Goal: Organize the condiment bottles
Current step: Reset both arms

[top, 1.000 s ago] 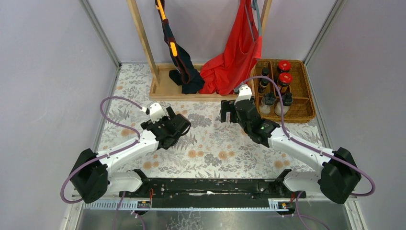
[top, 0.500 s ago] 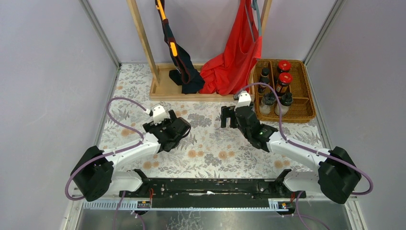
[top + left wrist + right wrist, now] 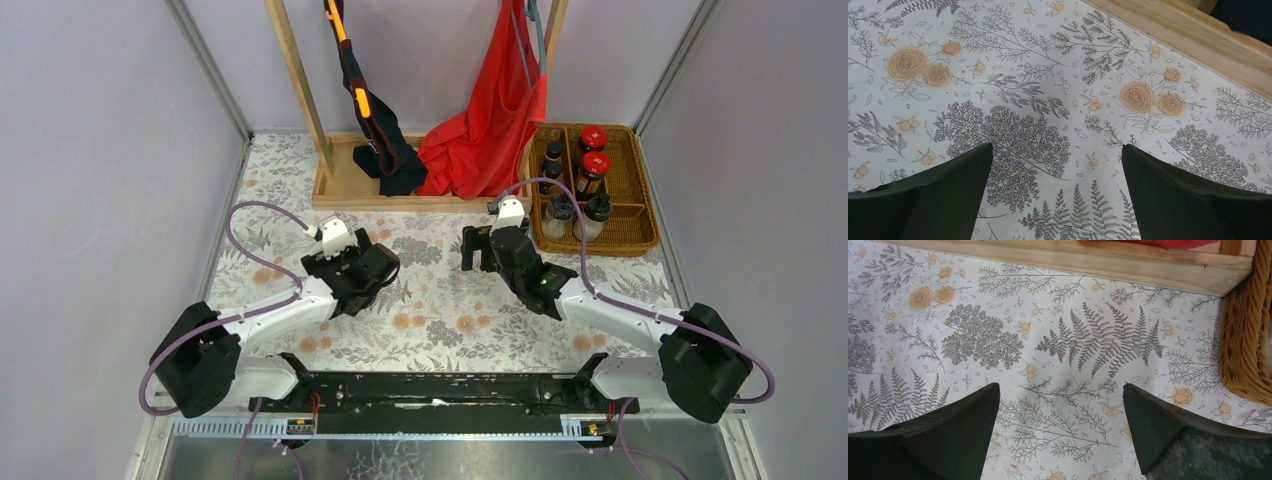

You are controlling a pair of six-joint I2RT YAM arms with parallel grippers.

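The condiment bottles are all gathered in a wicker basket [image 3: 642,222] at the far right corner of the table: two dark jars with red lids [image 3: 594,139] are seen in its far right section, two small dark black-capped bottles [image 3: 553,153] in the far left section, and two pale translucent black-capped bottles [image 3: 559,214] side by side in the near section, all upright. Their labels are too small to be read, and no writing can be made out anywhere in the views. The right gripper [image 3: 1060,387] is held low over the floral tablecloth [image 3: 440,305], near the basket's near left corner but apart from it, with its fingers [image 3: 948,430] spread wide and nothing between them; the basket's woven side [image 3: 1248,335] is seen at the right edge of the right wrist view. The right arm [image 3: 610,305] is stretched on a slant from its base at the near right toward the middle of the table, and a small green light [image 3: 545,281] is lit on it. The left gripper [image 3: 1055,150] is likewise spread wide with nothing held, poised over the cloth, and the left arm [image 3: 270,312] is stretched on a slant from the near left. A purple cable [image 3: 250,225] is looped from each wrist. Beyond both grippers a wooden rack base [image 3: 345,190] is laid, from whose frame a red cloth [image 3: 490,130] and a dark garment with orange stripes [image 3: 385,150] are hung
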